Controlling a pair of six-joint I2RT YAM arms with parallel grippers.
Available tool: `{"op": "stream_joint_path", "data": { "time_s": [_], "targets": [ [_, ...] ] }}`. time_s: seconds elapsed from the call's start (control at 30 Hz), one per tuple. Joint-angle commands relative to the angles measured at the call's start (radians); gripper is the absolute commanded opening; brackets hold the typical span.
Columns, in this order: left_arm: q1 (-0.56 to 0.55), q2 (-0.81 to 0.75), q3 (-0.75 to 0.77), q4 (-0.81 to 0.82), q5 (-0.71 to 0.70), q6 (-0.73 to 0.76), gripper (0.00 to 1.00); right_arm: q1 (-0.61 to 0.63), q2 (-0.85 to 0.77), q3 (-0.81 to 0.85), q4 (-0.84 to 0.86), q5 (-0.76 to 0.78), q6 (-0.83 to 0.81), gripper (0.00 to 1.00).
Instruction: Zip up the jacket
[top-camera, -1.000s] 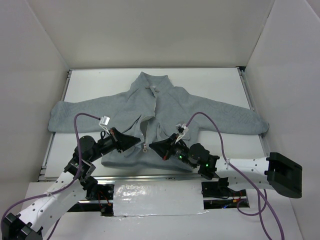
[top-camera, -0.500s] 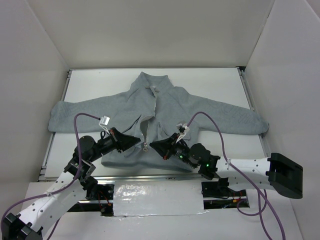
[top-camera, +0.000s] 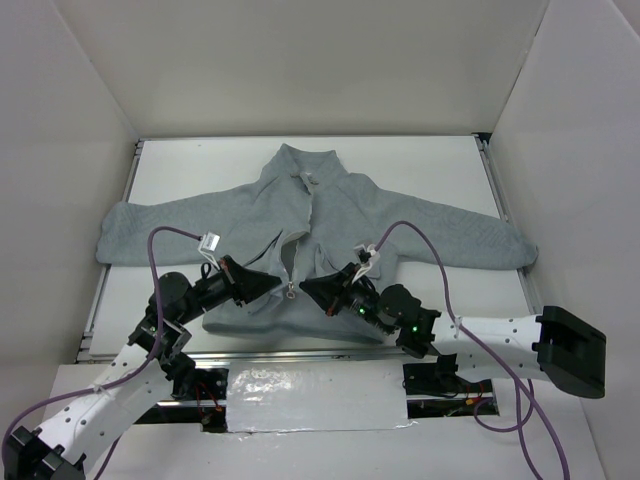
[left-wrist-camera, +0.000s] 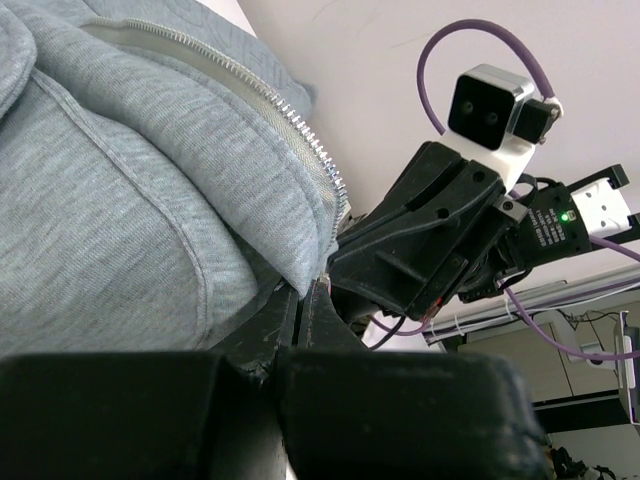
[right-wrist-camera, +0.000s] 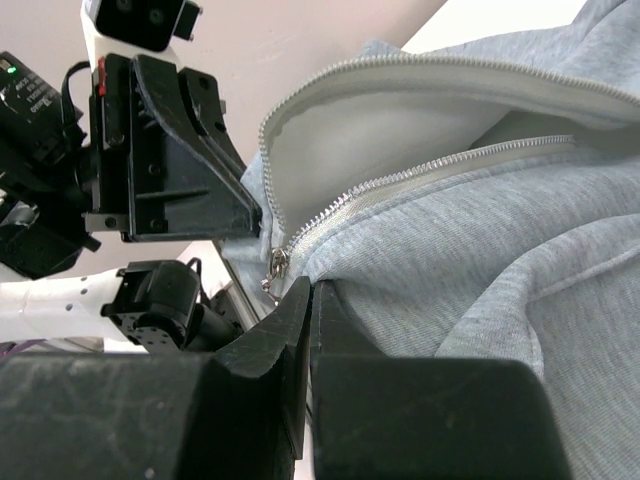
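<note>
The light-grey jacket (top-camera: 330, 205) lies flat on the white table, collar far, hem near, sleeves spread. Its zipper (left-wrist-camera: 300, 130) is parted above the metal pull (top-camera: 290, 292), which hangs at the hem. My left gripper (top-camera: 281, 285) is shut just left of the pull. In the left wrist view the left gripper (left-wrist-camera: 308, 290) has its tips pinching the hem edge of the jacket (left-wrist-camera: 120, 200). My right gripper (top-camera: 303, 288) is shut just right of the pull. In the right wrist view the right gripper (right-wrist-camera: 308, 287) nips the jacket (right-wrist-camera: 480, 230) beside the pull (right-wrist-camera: 276, 266).
White walls enclose the table (top-camera: 430, 160) on three sides. A metal rail runs along the near edge, with a foil-taped patch (top-camera: 315, 398) between the arm bases. Purple cables (top-camera: 420, 235) loop above both wrists. The two grippers' tips stand close together.
Both grippers have stayed almost still, and the fabric around the lower zipper looks the same.
</note>
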Motion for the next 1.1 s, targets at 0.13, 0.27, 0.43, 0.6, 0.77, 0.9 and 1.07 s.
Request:
{"op": "stream_joint_path", "data": {
  "time_s": [0.13,0.27,0.43,0.6,0.77,0.9,1.07],
  "targets": [
    [-0.005,-0.015,-0.011,0.089,0.033,-0.001,0.0,-0.012,0.003,0.069,0.066,-0.009,-0.021,0.0],
    [-0.005,-0.014,-0.017,0.102,0.038,-0.006,0.0,-0.017,0.007,0.075,0.069,-0.012,-0.023,0.0],
    [-0.006,-0.008,-0.029,0.125,0.055,-0.011,0.0,-0.026,0.023,0.09,0.074,-0.031,-0.023,0.0],
    [-0.006,0.003,-0.003,0.053,0.099,0.069,0.0,-0.057,0.006,0.139,-0.012,-0.055,-0.037,0.0],
    [-0.006,-0.023,-0.005,-0.039,0.119,0.127,0.0,-0.069,0.01,0.167,-0.098,-0.084,-0.029,0.0],
    [-0.005,-0.034,-0.043,-0.06,0.117,0.134,0.0,-0.067,0.065,0.148,-0.129,-0.181,0.024,0.0],
    [-0.006,-0.006,-0.127,0.009,0.145,0.138,0.0,-0.067,0.116,0.125,-0.152,-0.284,0.072,0.0]
  ]
}}
